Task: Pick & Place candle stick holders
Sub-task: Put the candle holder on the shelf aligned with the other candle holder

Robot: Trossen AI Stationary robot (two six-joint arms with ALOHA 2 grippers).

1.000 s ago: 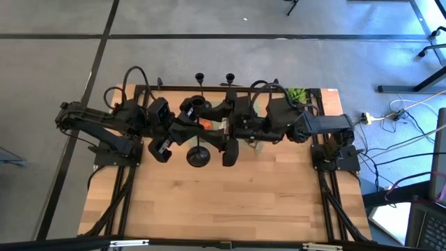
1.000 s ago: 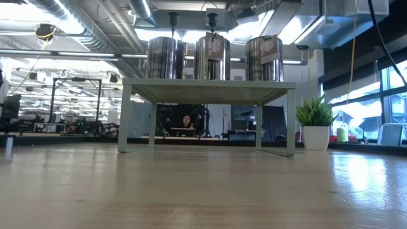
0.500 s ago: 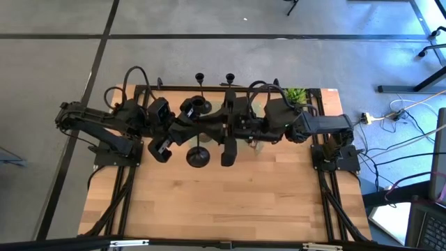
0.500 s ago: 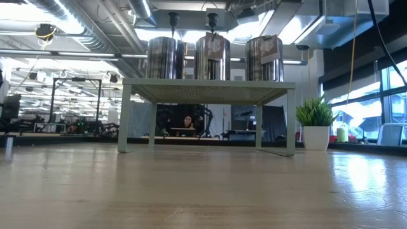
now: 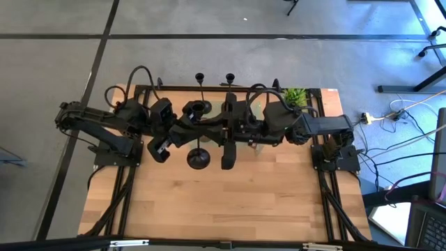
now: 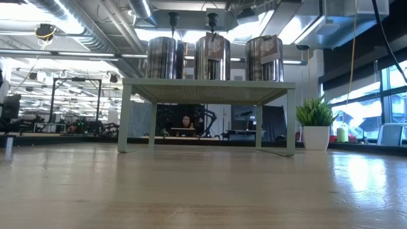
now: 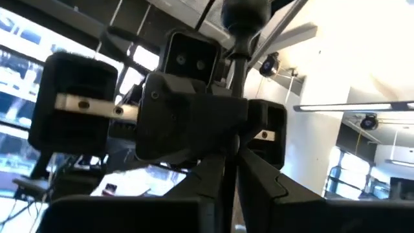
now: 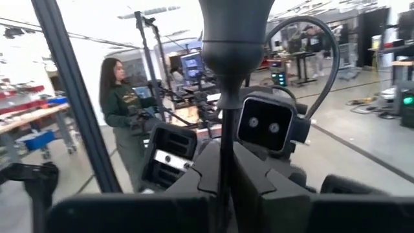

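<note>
One black candle stick holder, round base lowest and cup top highest, hangs in the air over the middle of the table. My left gripper and my right gripper meet at its thin stem, both shut on it. Two more candle stick holders stand upright at the table's far edge; their cups show behind the cans. The low view shows neither gripper nor the held holder. My left gripper pinches the stem between its two fingers, coming level from the table's left, fingers across the stem. The holder stands roughly upright and clear of the table. My right gripper pinches the same stem between its two fingers below the cup, coming level from the table's right, fingers across the stem.
A pale green shelf stands at the far side with three silver cans on top. A small potted plant sits at the far right. A person stands in the room beyond the table.
My right gripper has closed on the stem that my left gripper holds, and now has the stem between its fingers. The holder has stayed where it was.
</note>
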